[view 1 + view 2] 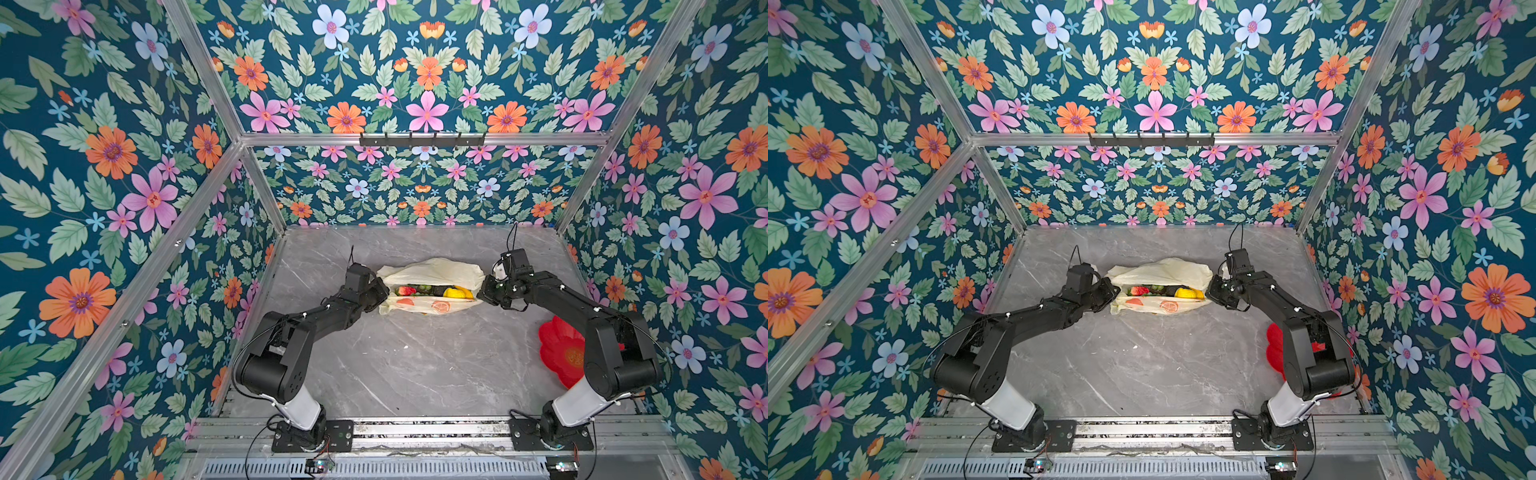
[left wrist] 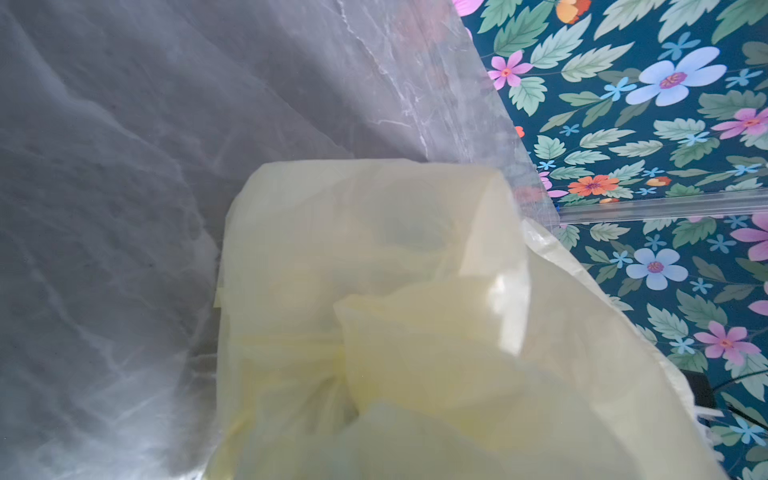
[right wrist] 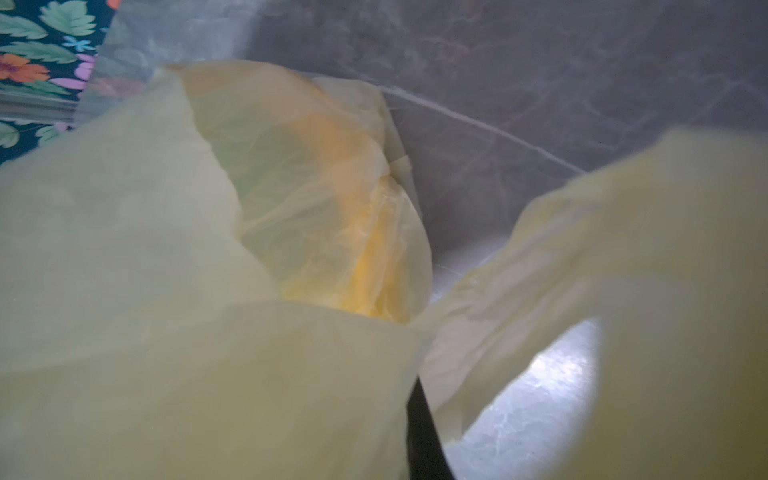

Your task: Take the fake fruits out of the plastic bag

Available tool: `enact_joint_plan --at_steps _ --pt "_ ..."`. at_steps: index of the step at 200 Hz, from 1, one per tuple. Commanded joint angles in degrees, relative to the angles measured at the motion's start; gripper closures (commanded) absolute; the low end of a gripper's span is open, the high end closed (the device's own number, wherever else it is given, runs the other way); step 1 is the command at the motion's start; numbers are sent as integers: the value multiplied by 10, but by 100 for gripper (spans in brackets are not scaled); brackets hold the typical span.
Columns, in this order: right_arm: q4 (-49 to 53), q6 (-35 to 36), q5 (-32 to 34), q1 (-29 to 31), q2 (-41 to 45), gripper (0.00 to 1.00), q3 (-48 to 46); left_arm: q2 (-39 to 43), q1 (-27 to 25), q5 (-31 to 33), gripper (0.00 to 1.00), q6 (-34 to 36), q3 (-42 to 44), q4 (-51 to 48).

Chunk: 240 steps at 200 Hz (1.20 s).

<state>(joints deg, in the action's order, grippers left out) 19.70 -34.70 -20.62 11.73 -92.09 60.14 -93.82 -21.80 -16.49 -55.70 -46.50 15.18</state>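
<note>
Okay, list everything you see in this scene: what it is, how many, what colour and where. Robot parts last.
plastic bag: one, cream-yellow with orange fruit prints, mid-table toward the back, mouth open.
fake fruits: several, red, green, dark and yellow, inside the open mouth; exact count unclear.
plate: one, red, flower-shaped, right side of the table, partly behind the right arm.
table: one, grey marble look.
hook rail: one, black, on the back frame bar.
walls: dark teal floral print, all around.
left gripper: one, black, shut on the bag's left end.
right gripper: one, black, shut on the bag's right end.
</note>
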Motion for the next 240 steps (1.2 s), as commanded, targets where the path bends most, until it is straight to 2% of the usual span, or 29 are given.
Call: enact_joint_plan --at_steps 1,13,32,56,91,125,152,182,240 --pt "-43 3 -20 -2 8 100 -8 -2 2 -6 99 -2 -19 -25" --pt "-44 6 -31 0 10 100 -8 -2 0 -6 93 17 -33 -53" --pt "-26 16 -21 6 18 100 0 1 -6 6 73 62 -53 -113" --pt "-4 19 -13 7 32 100 7 32 -14 33 50 108 -40 -148" --pt "24 11 -10 25 40 100 39 71 -57 106 31 177 -19 -184" --pt "37 -21 -16 35 27 100 73 115 -115 197 24 198 21 -167" --pt "39 -34 -15 36 16 100 89 178 -130 209 22 191 99 -62" --pt "48 -40 -17 35 6 100 104 196 -158 231 17 253 129 -17" --pt "58 -34 -16 65 13 100 145 92 -160 301 12 266 41 -158"
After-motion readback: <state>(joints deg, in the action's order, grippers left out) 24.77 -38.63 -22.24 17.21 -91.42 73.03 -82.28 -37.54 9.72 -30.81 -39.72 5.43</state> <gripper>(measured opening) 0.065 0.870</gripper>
